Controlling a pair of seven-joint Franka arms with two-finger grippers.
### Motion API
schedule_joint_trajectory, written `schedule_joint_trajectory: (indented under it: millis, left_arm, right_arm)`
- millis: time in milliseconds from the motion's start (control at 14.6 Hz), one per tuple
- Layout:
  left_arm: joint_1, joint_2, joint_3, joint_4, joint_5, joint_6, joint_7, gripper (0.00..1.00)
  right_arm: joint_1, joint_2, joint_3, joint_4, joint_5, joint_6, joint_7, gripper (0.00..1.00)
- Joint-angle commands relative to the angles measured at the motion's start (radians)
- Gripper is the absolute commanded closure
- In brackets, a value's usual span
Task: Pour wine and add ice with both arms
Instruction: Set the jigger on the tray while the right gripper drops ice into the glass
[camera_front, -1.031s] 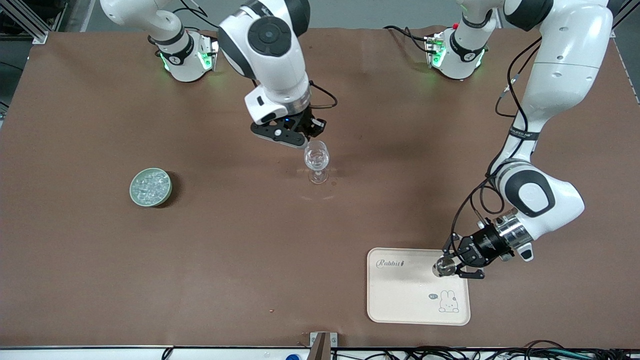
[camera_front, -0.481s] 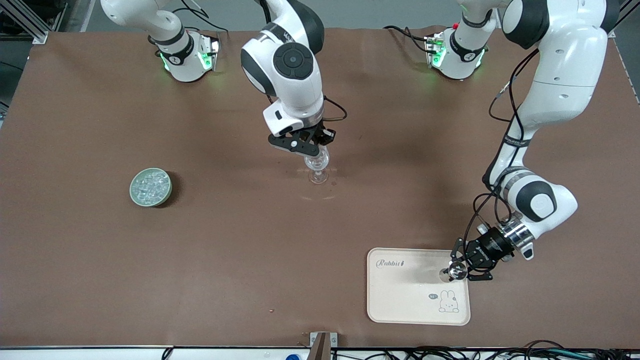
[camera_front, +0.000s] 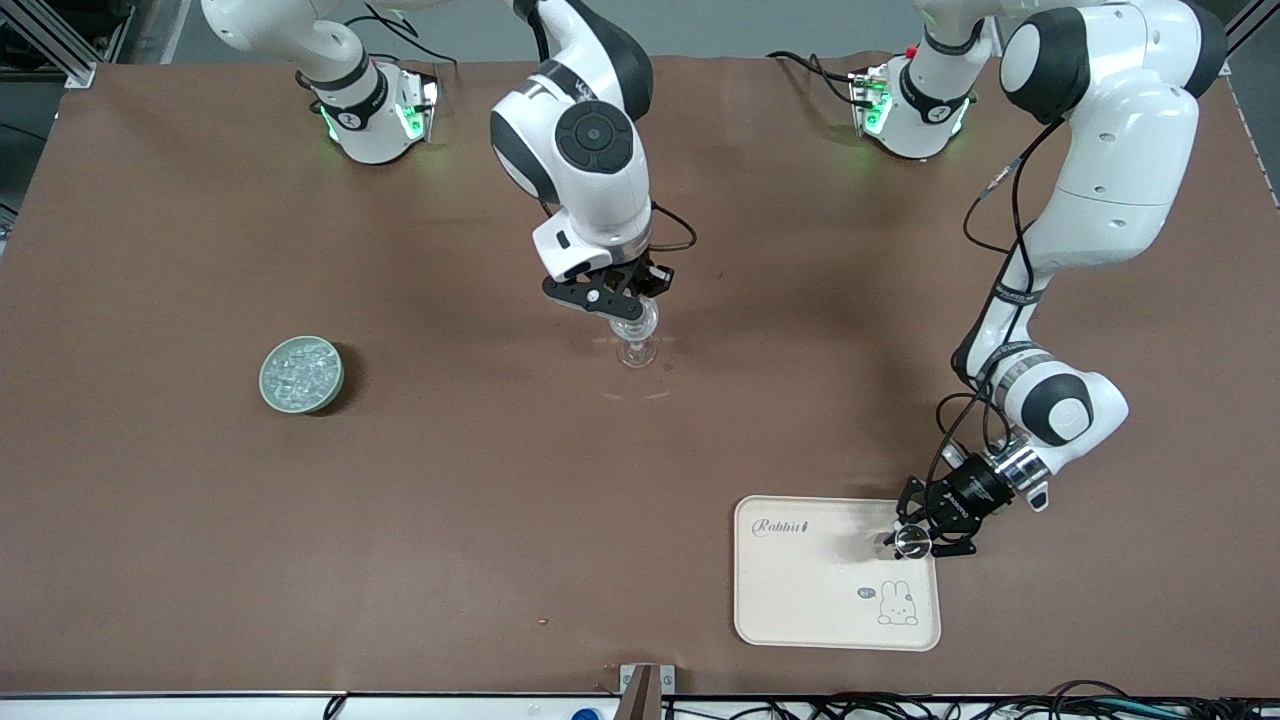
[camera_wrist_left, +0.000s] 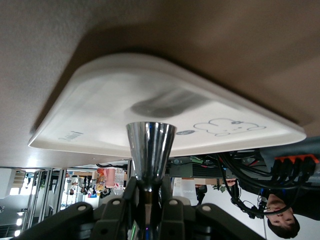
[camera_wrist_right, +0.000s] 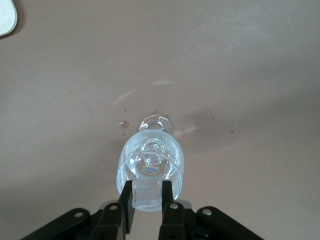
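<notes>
A clear stemmed glass (camera_front: 637, 338) stands mid-table. My right gripper (camera_front: 622, 303) hangs just over its rim, shut on a clear ice cube (camera_wrist_right: 148, 194); the right wrist view shows the cube between the fingers (camera_wrist_right: 126, 200) above the glass's bowl (camera_wrist_right: 150, 160). More ice (camera_front: 300, 368) fills a pale green bowl (camera_front: 270, 392) toward the right arm's end. My left gripper (camera_front: 922, 530) is shut on a shiny metal cone-shaped cup (camera_front: 911, 541), holding it low over the cream tray (camera_front: 800, 590). The left wrist view shows the cup (camera_wrist_left: 150, 147) in the jaws above the tray (camera_wrist_left: 100, 110).
The tray, with a rabbit drawing (camera_front: 897, 605), lies near the table's front edge toward the left arm's end. Small droplets (camera_wrist_right: 123, 124) lie on the brown table beside the glass's foot. Cables run along the table's front edge.
My right gripper has moved with the ice cube to just over the glass and come lower. My left arm has lowered the metal cup toward the tray.
</notes>
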Motion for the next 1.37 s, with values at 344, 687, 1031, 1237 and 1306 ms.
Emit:
schedule_joint_trajectory:
  millis: [344,687,1031,1237,1306]
  left_arm:
    - [0.039,-0.012,0.000,-0.026,-0.060,-0.096,0.092,0.00]
    - [0.036,-0.047,0.107,-0.055,0.052,-0.249,0.098,0.00]
    - [0.036,-0.101,0.167,0.003,0.414,-0.349,0.090,0.00]
    - [0.030,-0.101,0.190,0.127,0.679,-0.437,0.090,0.00]
    - [0.028,-0.102,0.190,0.168,0.760,-0.440,0.090,0.00]
  right_arm:
    - [0.013,0.008,-0.009,0.005,-0.009,-0.002,0.009,0.55]
    - [-0.001,-0.036,-0.022,0.009,-0.012,-0.027,0.006,0.00]
    - [-0.010,-0.195,-0.131,0.011,-0.116,-0.164,0.000,0.00]
    - [-0.012,-0.255,-0.221,0.012,-0.209,-0.173,-0.018,0.00]
    - [-0.013,-0.268,-0.251,0.014,-0.222,-0.175,-0.043,0.00]
